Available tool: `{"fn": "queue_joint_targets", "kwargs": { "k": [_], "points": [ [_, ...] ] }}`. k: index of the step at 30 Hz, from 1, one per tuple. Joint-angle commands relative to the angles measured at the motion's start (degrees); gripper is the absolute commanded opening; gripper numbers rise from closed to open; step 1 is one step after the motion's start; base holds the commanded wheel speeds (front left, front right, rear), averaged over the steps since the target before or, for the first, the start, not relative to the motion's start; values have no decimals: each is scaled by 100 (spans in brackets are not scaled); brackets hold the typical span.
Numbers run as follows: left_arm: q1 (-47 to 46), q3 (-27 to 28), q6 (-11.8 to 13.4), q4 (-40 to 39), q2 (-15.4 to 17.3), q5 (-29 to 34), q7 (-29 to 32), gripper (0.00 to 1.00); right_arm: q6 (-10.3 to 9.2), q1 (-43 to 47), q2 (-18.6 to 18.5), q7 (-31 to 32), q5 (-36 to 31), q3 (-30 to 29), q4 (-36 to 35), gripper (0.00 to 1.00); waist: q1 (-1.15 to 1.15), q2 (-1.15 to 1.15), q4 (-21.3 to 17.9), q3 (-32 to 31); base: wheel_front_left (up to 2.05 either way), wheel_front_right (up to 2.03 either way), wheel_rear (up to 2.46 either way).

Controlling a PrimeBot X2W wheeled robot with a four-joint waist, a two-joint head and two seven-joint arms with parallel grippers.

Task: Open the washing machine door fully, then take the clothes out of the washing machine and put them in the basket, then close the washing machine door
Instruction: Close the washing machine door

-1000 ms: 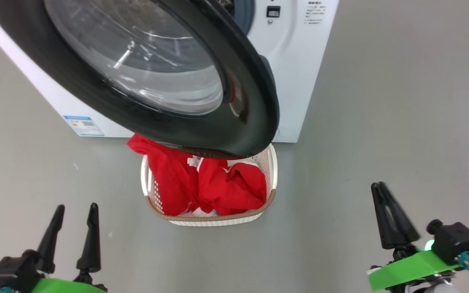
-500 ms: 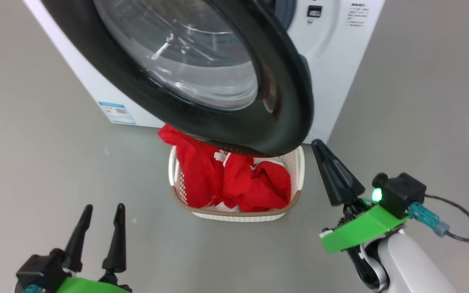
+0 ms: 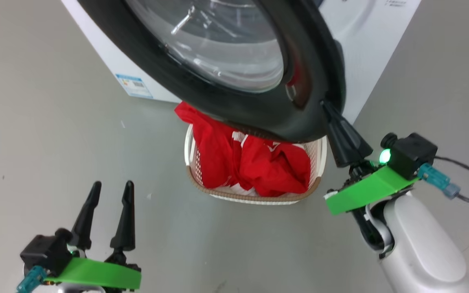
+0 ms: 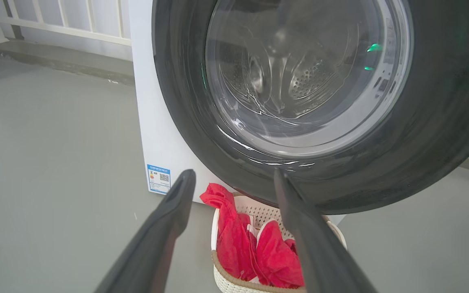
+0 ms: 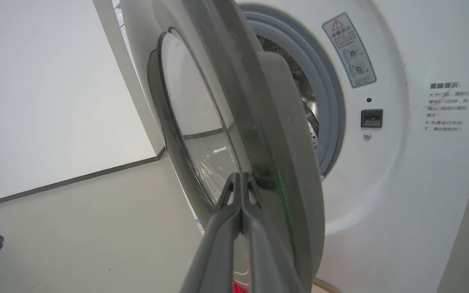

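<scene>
Clothes [image 3: 255, 165] in basket [image 3: 255, 198], right gripper [image 3: 325, 106], fingers newly pressed together, reaches the door [image 3: 299, 126] for closing; left gripper [image 3: 112, 185] spread.

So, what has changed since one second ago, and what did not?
The right tool shut and moved forward to the washing machine door; its tip is now at the rim's edge. The head camera shifted too. The left tool stayed open, the clothes stayed in the basket, the door stayed open.

The smooth grey floor [image 3: 55, 134] carries the big white boxy front-loading washing machine [image 3: 377, 53] and, just before its front, the small cream perforated plastic basket [image 3: 255, 198] with a brown woven-look rim.
</scene>
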Motion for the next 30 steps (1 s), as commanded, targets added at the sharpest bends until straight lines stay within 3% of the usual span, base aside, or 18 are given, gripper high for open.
{"fn": "queue_joint_targets", "kwargs": {
  "k": [1, 30],
  "points": [
    [-147, 172, -32, -166, 64, -43, -70, 100, 33, -158, 50, -37, 29, 48, -114, 0, 0, 0, 88, 166, 0, 0, 0],
    [-896, -396, -32, -404, -45, -294, -70, 100, 33, -1972, 50, -37, -625, -1546, 194, 0, 0, 0, 626, 1261, 0, 0, 0]
  ]
}}
